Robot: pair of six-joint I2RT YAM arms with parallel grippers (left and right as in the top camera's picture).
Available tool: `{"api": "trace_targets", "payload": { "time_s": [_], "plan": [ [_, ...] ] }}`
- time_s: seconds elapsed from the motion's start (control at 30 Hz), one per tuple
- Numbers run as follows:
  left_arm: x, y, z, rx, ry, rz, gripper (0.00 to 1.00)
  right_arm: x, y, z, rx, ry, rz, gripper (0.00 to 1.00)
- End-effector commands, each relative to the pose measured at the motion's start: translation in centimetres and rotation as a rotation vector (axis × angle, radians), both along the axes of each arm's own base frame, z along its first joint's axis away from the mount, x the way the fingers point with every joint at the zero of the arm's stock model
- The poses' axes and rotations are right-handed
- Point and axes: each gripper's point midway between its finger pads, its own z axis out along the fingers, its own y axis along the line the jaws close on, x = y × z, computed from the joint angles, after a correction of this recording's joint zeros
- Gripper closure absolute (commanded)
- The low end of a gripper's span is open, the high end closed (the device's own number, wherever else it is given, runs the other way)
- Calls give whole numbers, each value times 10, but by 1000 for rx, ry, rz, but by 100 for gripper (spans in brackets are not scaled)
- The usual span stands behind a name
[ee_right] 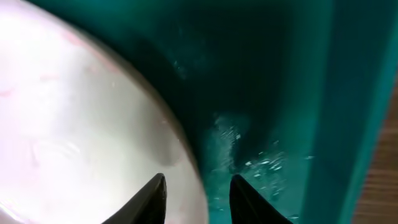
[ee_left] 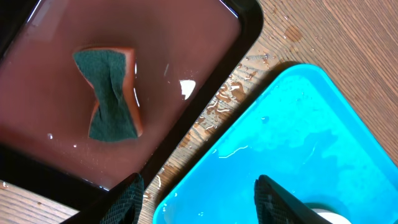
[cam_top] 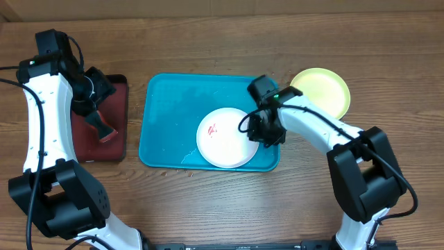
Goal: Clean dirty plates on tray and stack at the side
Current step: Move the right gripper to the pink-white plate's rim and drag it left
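Straddling the rim of the white plate (cam_top: pixel 223 139), which lies smeared in the tray (cam_top: pixel 166 104), your right gripper (ee_right: pixel 196 202) stands narrow but not yet clamped; seat the rim deep before closing; left gripper (ee_left: pixel 198 200) hangs wide, empty, near the sponge (ee_left: pixel 112 93).

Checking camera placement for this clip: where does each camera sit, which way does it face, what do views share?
Overhead: above the table, facing down on turquoise tray, white plate, yellow-green plate, dark red tray; left arm and right arm show.
Left wrist: on left arm, facing down at sponge in dark red tray; left tool shows.
Right wrist: on right arm, close over white plate's edge; right tool shows.
Shared: white plate, overhead and right wrist.
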Motion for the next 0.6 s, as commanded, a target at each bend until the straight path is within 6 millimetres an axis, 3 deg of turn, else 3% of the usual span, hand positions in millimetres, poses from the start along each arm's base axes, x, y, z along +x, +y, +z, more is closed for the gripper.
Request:
{"api": "trace_targets", "payload": {
  "time_s": [0.0,0.27,0.47,0.57],
  "plan": [
    [-1,-2,-3,-6,9,-4,41,-9,6,-7,-13,21,-88,67],
    [-1,-1,-4,-1,11,-2,42,-14,9,-19,-60,-8,-193,70],
    [-1,0,-13,-5,33,-2,45,0,12,-21,-35,-69,-201,96],
    [-3,-1,-22,-16,66,-2,46,9,11,-20,-44,-115,-194,96]
  ]
}}
